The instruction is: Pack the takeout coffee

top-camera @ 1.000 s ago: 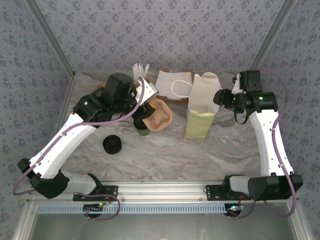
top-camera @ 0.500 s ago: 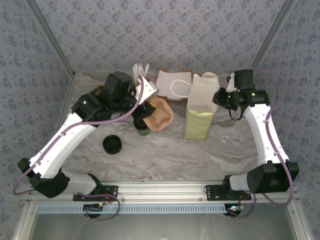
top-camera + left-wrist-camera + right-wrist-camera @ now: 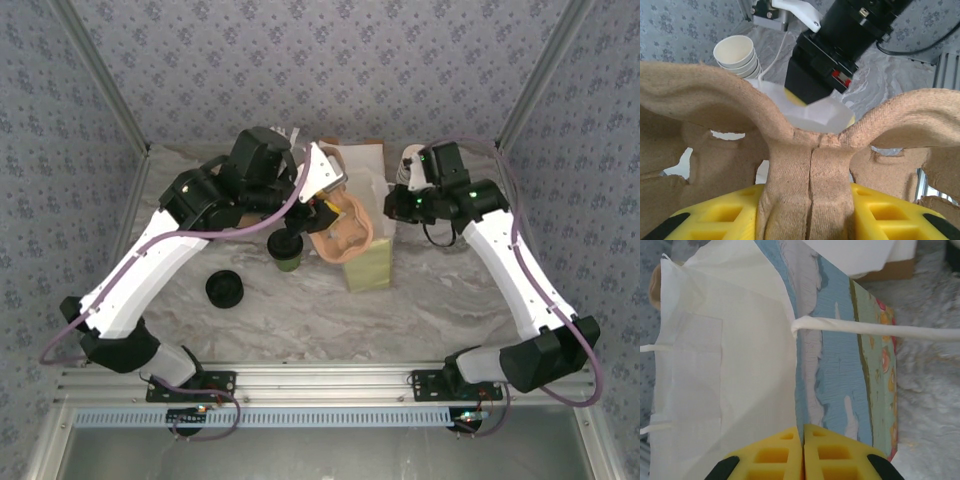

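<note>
Observation from the remote station.

Left gripper (image 3: 810, 207): clenched on the brown pulp cup carrier (image 3: 810, 160). On the left wrist camera its yellow fingers (image 3: 715, 220) sit on either side of the carrier's central ridge, pressed against it. In the overhead view I see the carrier (image 3: 345, 228) held up off the table (image 3: 300, 320), against the left side of the paper bag (image 3: 370, 265).

Right gripper (image 3: 803, 450): clamped on the upper edge of the paper bag (image 3: 730, 365). The two yellow fingers (image 3: 765, 457) meet with the paper wall pinched between them, white inner face on one side and printed outer face on the other. A white cord handle (image 3: 865, 331) runs across the printed face. From above, this gripper (image 3: 398, 205) sits at the bag's top right. The bag leans left, with its yellow base on the table.

Coffee cup (image 3: 287, 250): green, black lid on, upright on the table just left of the carrier and beneath the left wrist. Neither gripper holds it. I cannot tell whether it touches the carrier.

Other items: a loose black lid (image 3: 226, 289) lies on the table, nearer the bases and left of the cup. A stack of white cups (image 3: 737, 52) stands beyond the carrier on the left wrist camera.
</note>
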Motion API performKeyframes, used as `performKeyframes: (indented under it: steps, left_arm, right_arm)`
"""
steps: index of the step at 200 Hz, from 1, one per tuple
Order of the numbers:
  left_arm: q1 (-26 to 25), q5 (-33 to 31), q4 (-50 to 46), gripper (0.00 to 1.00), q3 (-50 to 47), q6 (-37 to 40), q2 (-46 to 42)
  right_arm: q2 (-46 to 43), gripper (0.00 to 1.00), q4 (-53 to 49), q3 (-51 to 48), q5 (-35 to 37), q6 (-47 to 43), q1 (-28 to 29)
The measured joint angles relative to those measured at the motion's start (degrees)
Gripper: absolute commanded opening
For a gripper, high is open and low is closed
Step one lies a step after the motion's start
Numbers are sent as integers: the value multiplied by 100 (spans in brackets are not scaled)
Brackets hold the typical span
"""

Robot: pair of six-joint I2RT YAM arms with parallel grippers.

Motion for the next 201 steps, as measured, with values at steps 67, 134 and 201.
performKeyframes:
  steps: [67,134,201]
  left_arm:
    - [4,0,-407,40,160,0,490]
    - [81,588,-807,39,164,0,680]
    - [326,1451,-992,39,74,-131,743]
  right_arm:
    - [-105,10,22,-17,2,380,671]
    - [-332,11,61,-142,-9,435,852]
    - [-356,11,61,-175,-22,313,907]
